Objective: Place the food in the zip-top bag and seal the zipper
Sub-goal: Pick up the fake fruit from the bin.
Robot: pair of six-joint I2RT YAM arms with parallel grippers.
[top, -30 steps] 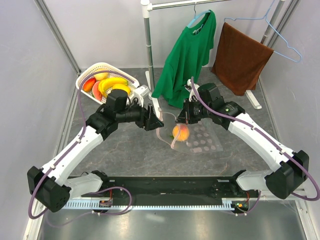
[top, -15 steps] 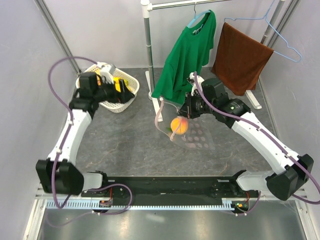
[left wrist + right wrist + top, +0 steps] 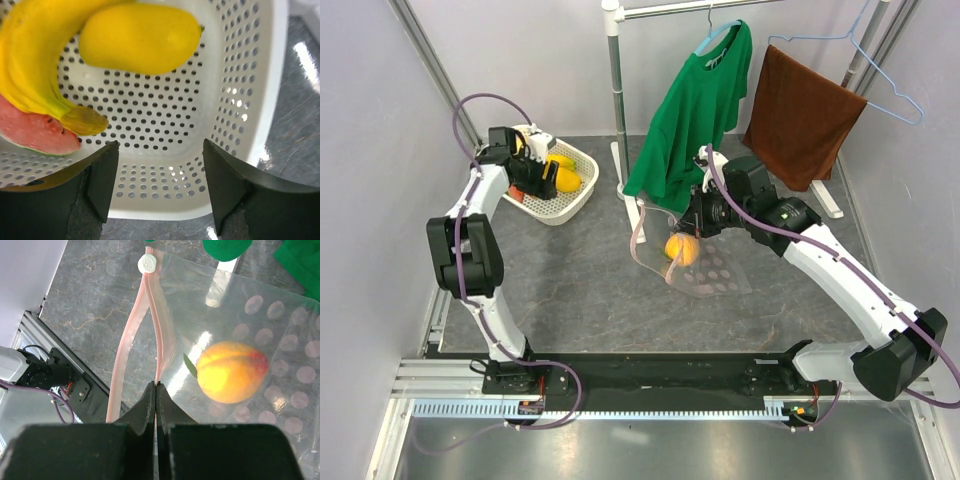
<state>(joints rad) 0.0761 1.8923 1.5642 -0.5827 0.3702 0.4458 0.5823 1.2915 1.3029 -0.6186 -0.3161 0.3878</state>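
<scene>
While the zipper is pinched between the closed right fingers, the open left fingers should be lowered around the yellow fruit lying just ahead in the basket.

White-shelled left arm and right arm, black joint housings, purple cables looped alongside, matte black fingers, black base rail

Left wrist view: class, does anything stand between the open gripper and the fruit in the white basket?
Nothing visible does. The left gripper is open above the basket. Only bare perforated floor separates its fingers from the banana bunch, the yellow oval fruit and the watermelon piece, all lying uncovered.
</scene>
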